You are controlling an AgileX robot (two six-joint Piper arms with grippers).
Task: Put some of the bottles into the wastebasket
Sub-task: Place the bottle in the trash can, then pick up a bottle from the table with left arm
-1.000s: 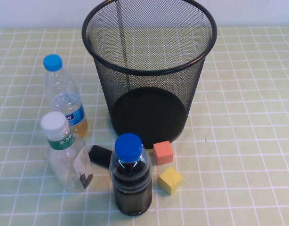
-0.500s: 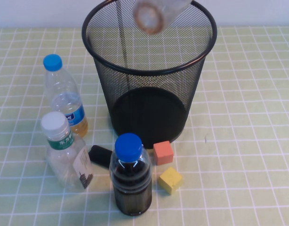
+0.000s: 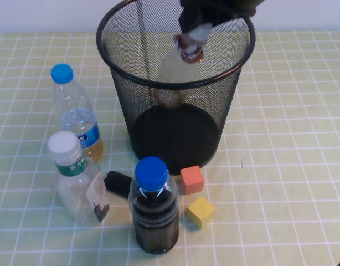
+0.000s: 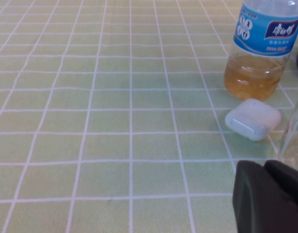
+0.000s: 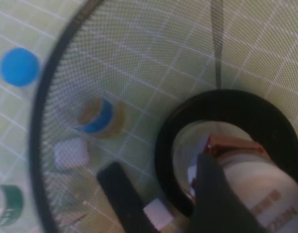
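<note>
The black wire-mesh wastebasket [image 3: 175, 83] stands at the back middle of the table. My right gripper [image 3: 206, 16] is over its rim, opening around a small clear bottle with a brown wrap [image 3: 181, 64] that hangs slanted down inside the basket. In the right wrist view the bottle [image 5: 256, 184] sits between the fingers [image 5: 212, 194] above the basket's base. On the table stand a blue-capped bottle with amber liquid [image 3: 76, 113], a white-capped bottle with a green-white label [image 3: 76, 180] and a dark bottle with a blue cap [image 3: 153, 208]. My left gripper [image 4: 268, 194] is shut and empty, low near the amber bottle [image 4: 260, 48].
An orange-red cube [image 3: 191, 179] and a yellow cube [image 3: 200, 211] lie in front of the basket. A small black object [image 3: 119, 182] lies between the bottles. A white case [image 4: 253, 119] lies on the green checked cloth [image 3: 292, 166] by the amber bottle.
My right gripper has come into view at the top and lowered the brown-wrapped bottle from above the rim down into the wastebasket. Everything on the table has stayed put.
</note>
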